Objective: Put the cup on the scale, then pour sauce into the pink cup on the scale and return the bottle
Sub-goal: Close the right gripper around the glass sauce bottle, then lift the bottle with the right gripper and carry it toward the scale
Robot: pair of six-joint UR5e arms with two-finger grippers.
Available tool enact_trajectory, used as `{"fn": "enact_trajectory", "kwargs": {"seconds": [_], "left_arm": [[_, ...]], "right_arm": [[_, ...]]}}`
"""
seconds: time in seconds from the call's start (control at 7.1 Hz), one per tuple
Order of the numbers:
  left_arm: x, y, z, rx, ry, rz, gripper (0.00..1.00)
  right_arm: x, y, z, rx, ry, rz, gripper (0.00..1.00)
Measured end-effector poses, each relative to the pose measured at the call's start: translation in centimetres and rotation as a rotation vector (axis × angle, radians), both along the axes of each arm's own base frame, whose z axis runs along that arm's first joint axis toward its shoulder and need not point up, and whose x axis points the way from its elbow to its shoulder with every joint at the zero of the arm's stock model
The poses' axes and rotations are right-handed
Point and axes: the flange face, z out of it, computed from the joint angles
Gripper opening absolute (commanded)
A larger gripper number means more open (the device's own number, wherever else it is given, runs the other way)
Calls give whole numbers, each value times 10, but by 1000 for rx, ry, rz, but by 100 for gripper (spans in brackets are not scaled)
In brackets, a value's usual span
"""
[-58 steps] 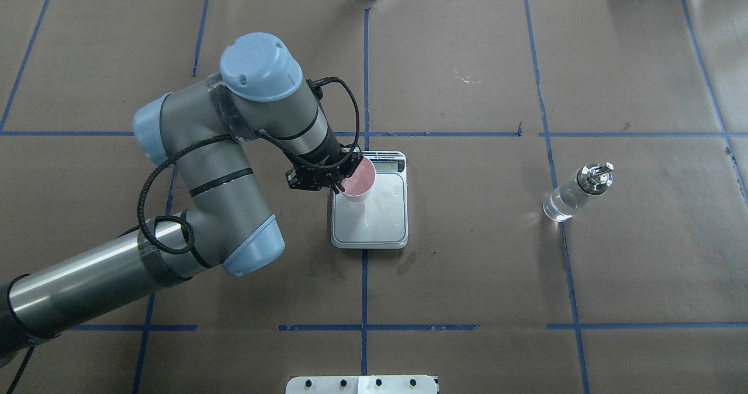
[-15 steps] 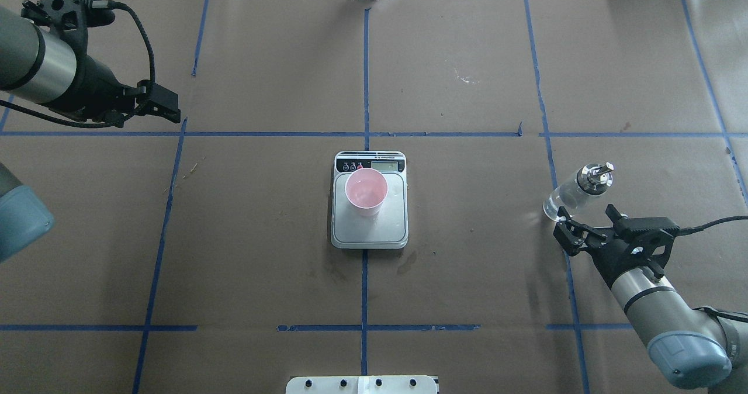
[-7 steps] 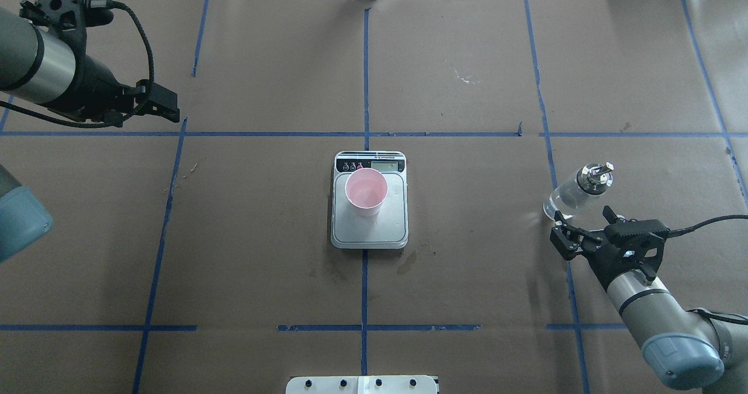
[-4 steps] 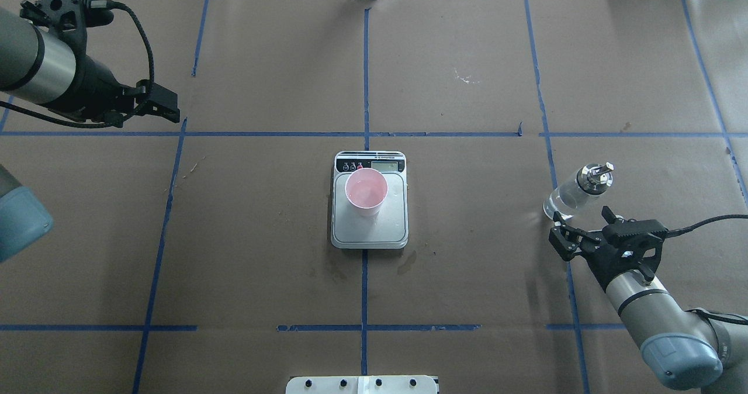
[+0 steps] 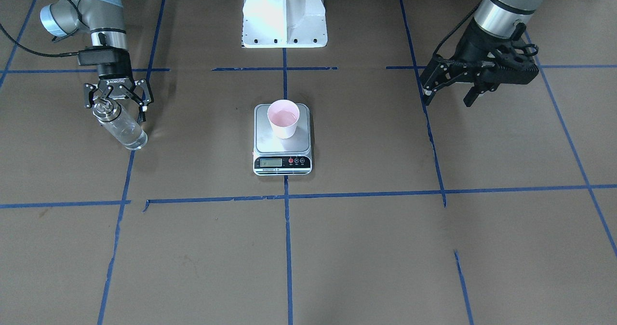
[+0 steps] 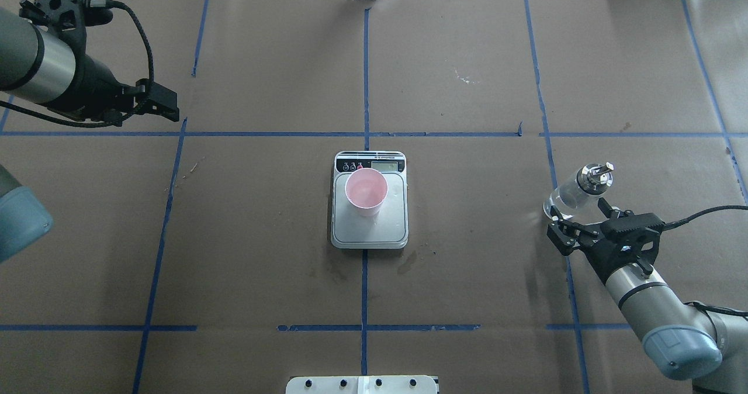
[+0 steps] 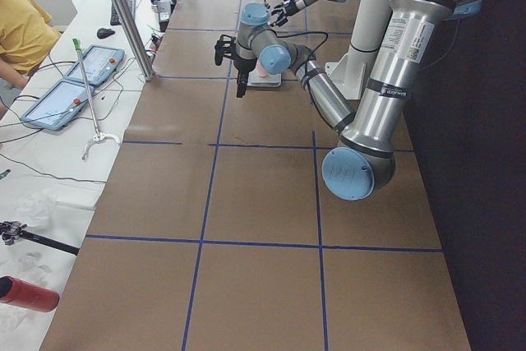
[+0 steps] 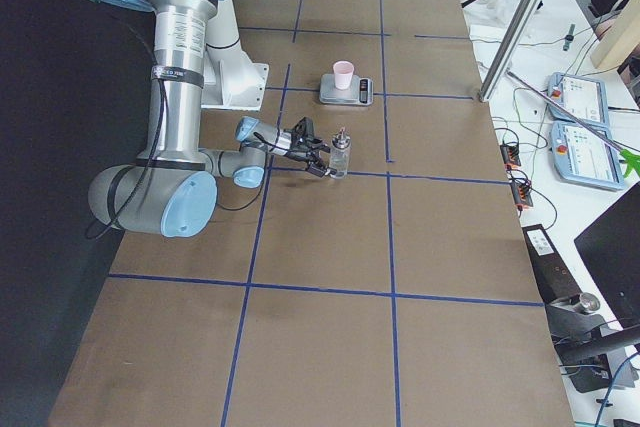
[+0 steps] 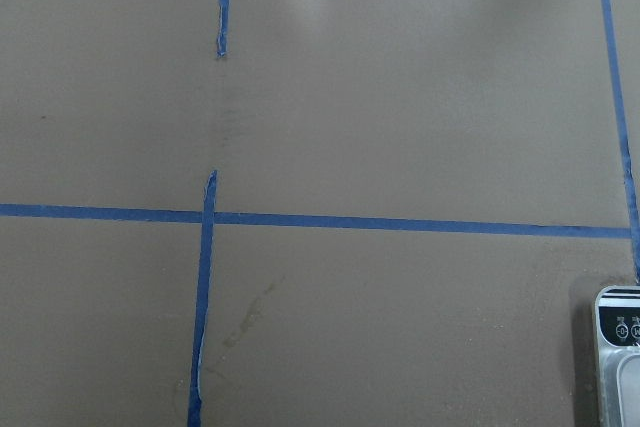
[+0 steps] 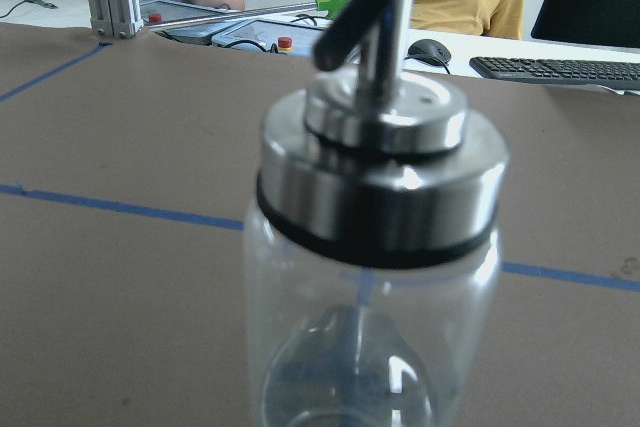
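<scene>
While the front-facing view shows the right gripper (image 5: 115,109) with its jaws spread wide on either side of the bottle (image 5: 123,131), not closed on the glass, the overhead view shows it coming at the bottle (image 6: 575,192) from the robot's side. The bottle stands upright on the brown paper (image 6: 467,277) beside a blue tape line (image 6: 552,166), well apart from the scale (image 6: 369,231). Only the right wrist camera shows it close: clear glass, silver cap (image 10: 385,182) and dark spout fill the frame, and neither finger appears there. The cup (image 6: 366,190) stands upright on the scale's steel plate. The left gripper (image 5: 446,96) hangs well off to the side, jaws apart and empty. Its wrist camera catches only paper, tape and a corner of the scale (image 9: 620,347).
</scene>
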Motion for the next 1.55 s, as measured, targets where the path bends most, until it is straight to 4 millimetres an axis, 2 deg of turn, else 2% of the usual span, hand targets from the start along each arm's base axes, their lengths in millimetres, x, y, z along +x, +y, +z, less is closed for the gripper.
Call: {"fn": "enact_trajectory", "kwargs": {"seconds": [0.56,0.84,0.99,1.13,1.27,1.55], "left_arm": [[-2,0,0,-1,-7,-9,100],[-2,0,0,-2,-7,-10,100],[-2,0,0,-1,-7,-10,100],[-2,0,-1,-1,-7,-10,100],[-2,0,-1,-2,-8,-10,100],[-3,1,-3,0,-6,-10,100]], "right_arm": [[-2,-21,-4,-1,-2,7,98],[-13,-29,-10,5,-10,10,96],[-17,-33,-12,10,-9,12,86],[-17,-34,-12,11,-6,12,40],[-15,-35,-12,14,-14,12,0],[-7,-35,-18,43,-25,11,0]]}}
